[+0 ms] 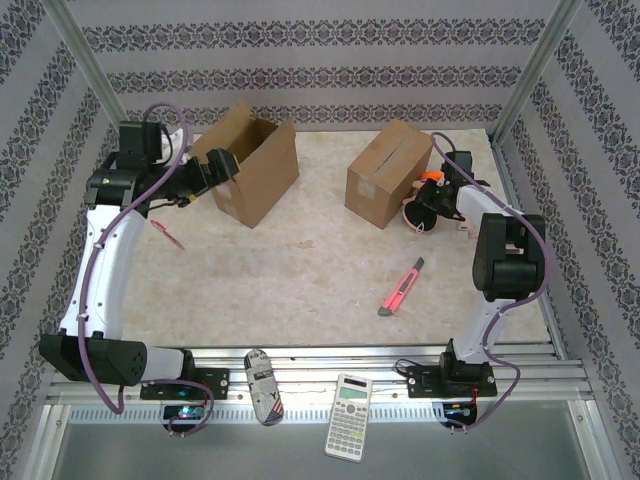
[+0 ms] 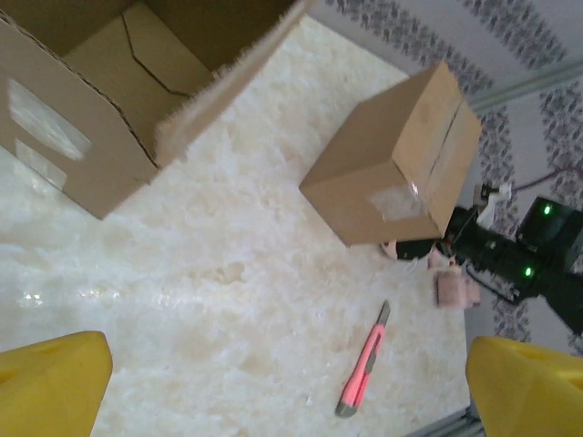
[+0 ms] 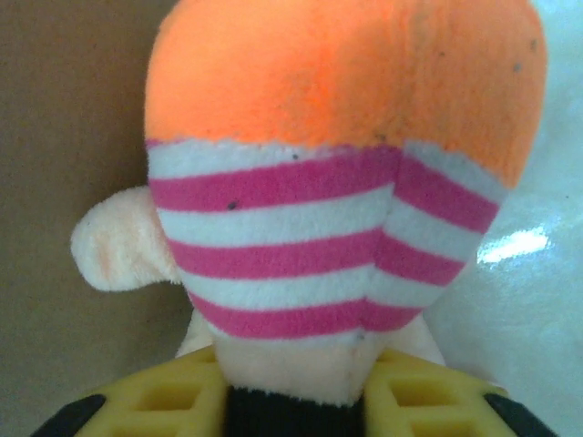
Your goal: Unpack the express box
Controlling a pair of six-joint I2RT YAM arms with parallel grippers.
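Showing the left gripper (image 1: 222,168) beside the open cardboard box (image 1: 265,190) at the far left of the table (image 1: 300,260); its yellow fingers (image 2: 50,382) are spread wide, with nothing between them. Well to the right stands a closed, taped cardboard box (image 1: 385,172). Just right of that box, the right gripper (image 1: 428,200) meets a plush toy (image 3: 337,182) with an orange top and pink-and-white stripes, which lies outside both boxes. The toy's cream lower end sits between the right fingers (image 3: 155,401), touching both; whether they squeeze it cannot be told. A pink utility knife (image 1: 402,287) lies nearer the arm bases, apart from both boxes.
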